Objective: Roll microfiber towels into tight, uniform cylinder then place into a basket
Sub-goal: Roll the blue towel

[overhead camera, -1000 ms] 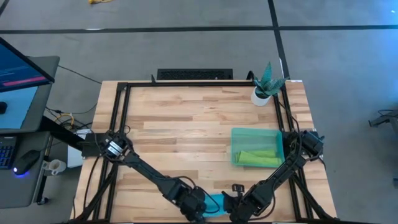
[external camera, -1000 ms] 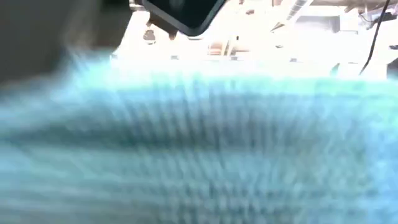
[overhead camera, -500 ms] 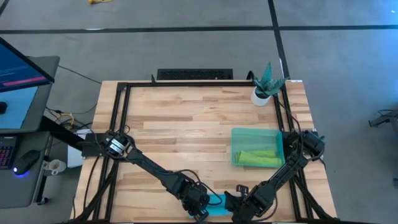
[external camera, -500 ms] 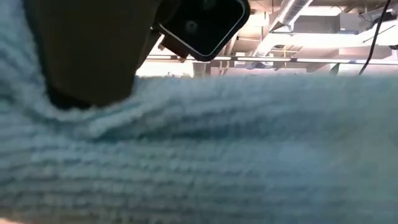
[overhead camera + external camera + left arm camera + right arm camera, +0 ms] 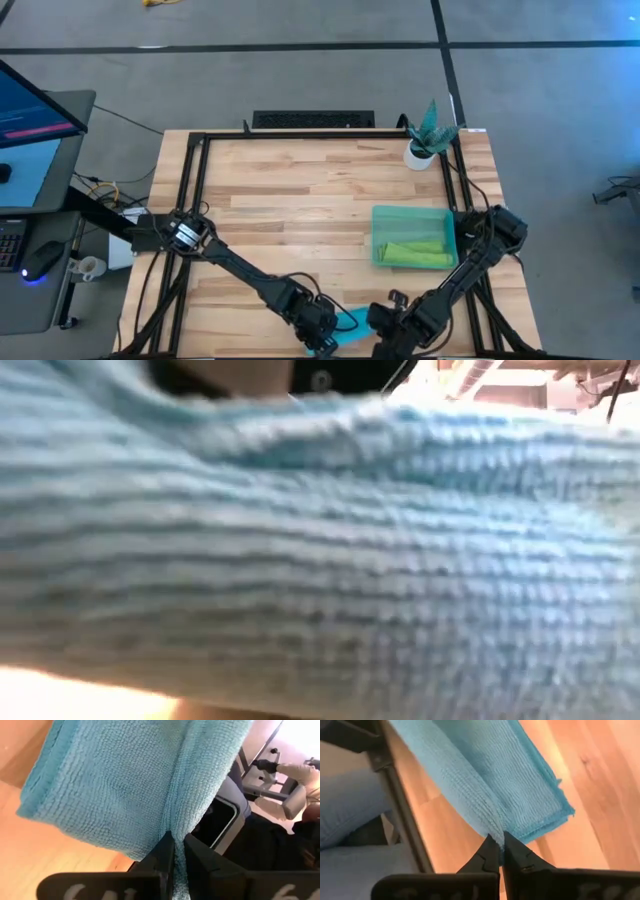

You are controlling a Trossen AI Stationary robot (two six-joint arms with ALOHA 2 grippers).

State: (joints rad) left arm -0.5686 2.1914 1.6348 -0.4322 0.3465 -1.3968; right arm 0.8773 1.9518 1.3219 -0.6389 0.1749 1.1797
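Note:
The turquoise towel (image 5: pixel 348 325) is a folded band of several layers at the table's near edge, between my two grippers. It fills the low view (image 5: pixel 320 540). My left gripper (image 5: pixel 177 839) is shut on its left end, my right gripper (image 5: pixel 499 841) on its right end. In the high view the left gripper (image 5: pixel 325 340) and the right gripper (image 5: pixel 380 325) stand close together. The lime green towel (image 5: pixel 415 252) lies rolled in the green basket (image 5: pixel 412 209) at the table's right. My left gripper pinches a gathered ridge of the turquoise towel (image 5: pixel 176 822) between its two fingers, slanting down from the table's left. The cloth spreads away from the fingertips in several folded layers. Whether the towel rests on the table I cannot tell. My right gripper pinches a raised fold of the towel (image 5: pixel 496 827) between its two fingertips, pointing steeply down. The cloth runs away from the fingers as a long folded band, its stitched edges (image 5: pixel 560 805) stacked at one side above the wood.
A white pot with a green plant (image 5: pixel 420 153) stands at the far right corner. A black frame (image 5: pixel 300 137) runs around the tabletop. Bare wood (image 5: pixel 290 210) stretches across the middle and left. A person's legs show beyond the near edge in the wrist views.
My right gripper has risen a little, shifted slightly and rolled at the wrist, still shut on the towel. In the low view the turquoise towel has come up to cover nearly the whole picture, hiding the room behind it.

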